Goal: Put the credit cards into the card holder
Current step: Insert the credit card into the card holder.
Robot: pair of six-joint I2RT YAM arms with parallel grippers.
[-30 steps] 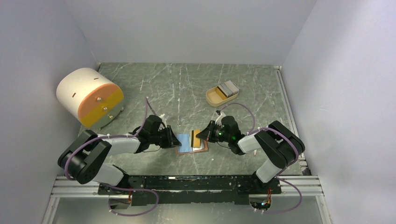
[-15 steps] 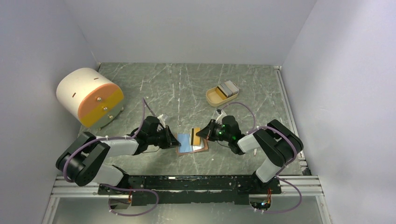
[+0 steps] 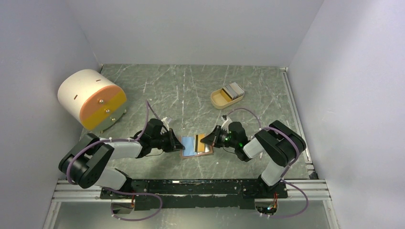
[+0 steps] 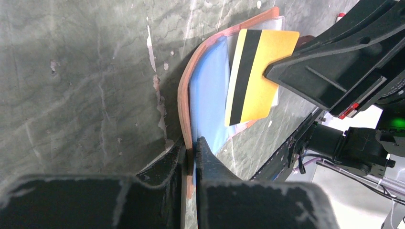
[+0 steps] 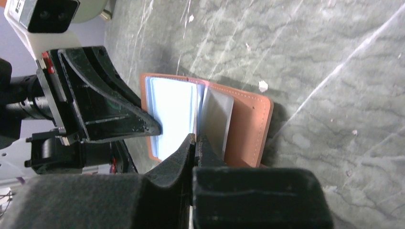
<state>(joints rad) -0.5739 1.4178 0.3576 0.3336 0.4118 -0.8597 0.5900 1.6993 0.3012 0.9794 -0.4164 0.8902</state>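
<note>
— From above, where is the card holder (image 3: 183,154)?
— Open on the worktop (image 3: 191,95), between the two sets of fingers. The left fingers (image 3: 176,143) pinch its near-left edge. The right fingers (image 3: 211,139) are shut on a yellow card (image 3: 199,140) held over its right leaf. Both forearms lie low and reach inward.
— And the left wrist view?
— The left fingers (image 4: 204,155) are clamped on the holder's salmon rim, and the holder runs straight ahead of them. What looks like a blue card (image 4: 207,95) sits in it. The yellow card lies further out, its long axis along the holder's spine (black stripe up).
— The right wrist?
— The right fingers (image 5: 184,152) grip the card edge-on, so it shows only as a thin line. The slots lie just past their tips, toward the left fingers. The right arm is nearer, so the push is probably its job.
</note>
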